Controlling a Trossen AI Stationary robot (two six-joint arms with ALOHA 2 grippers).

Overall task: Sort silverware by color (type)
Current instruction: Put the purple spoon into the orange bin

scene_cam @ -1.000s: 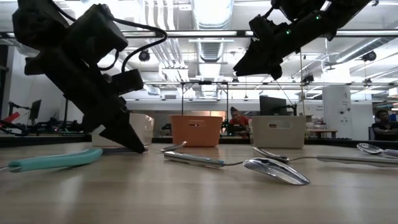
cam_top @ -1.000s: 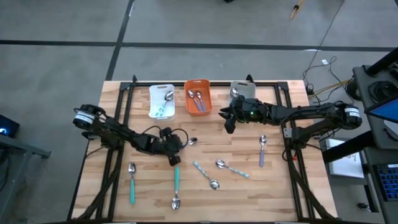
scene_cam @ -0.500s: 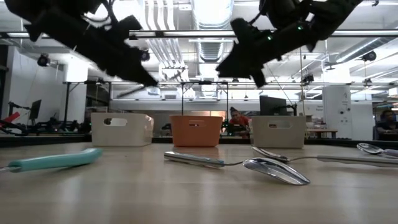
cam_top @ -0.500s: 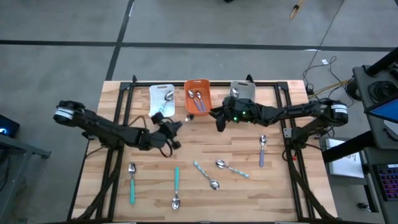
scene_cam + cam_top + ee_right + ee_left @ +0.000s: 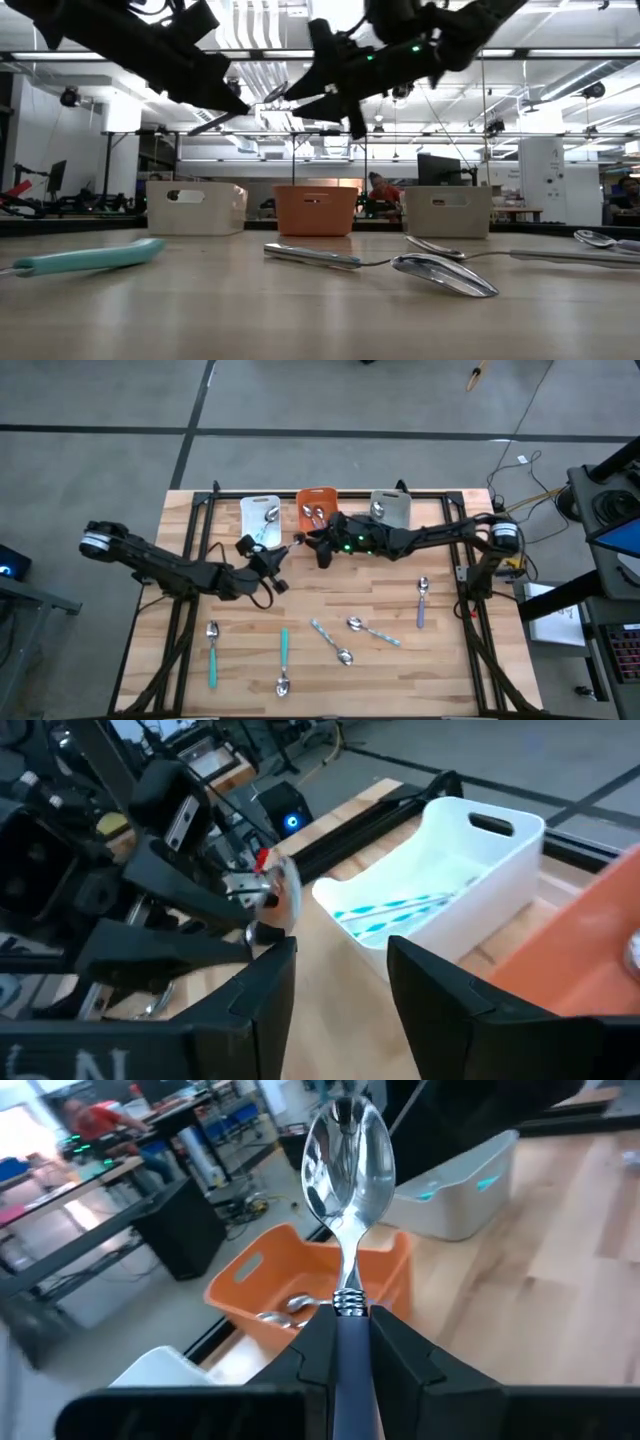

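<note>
While the left claw [image 5: 345, 1342] grips a spoon [image 5: 345, 1175] by its dark, purplish handle, bowl pointing out ahead, it hangs above the desk [image 5: 450, 660] just in front of the white bin [image 5: 259, 522] and orange bin [image 5: 318, 515]. Judgement: handle-first grip leaves the bowl free, so the spoon can be passed or tipped into a bin. The right claw [image 5: 335, 985] has its fingers spread, holding nothing, reaching leftward across the far side of the desk, close to the spoon's bowl and facing the left claw; reads as a handover setup or a near crossing, cannot tell which. White bin holds pale blue-handled spoons, orange bin holds spoons matching the purplish type, grey bin [image 5: 392, 506] sits far right of those. Unsorted on the desk: two teal spoons [image 5: 212, 655] near left, a pale blue pair [image 5: 345, 635] near centre, one lavender spoon [image 5: 422, 603] at right. Risk: arms crowd one spot by the bins.
</note>
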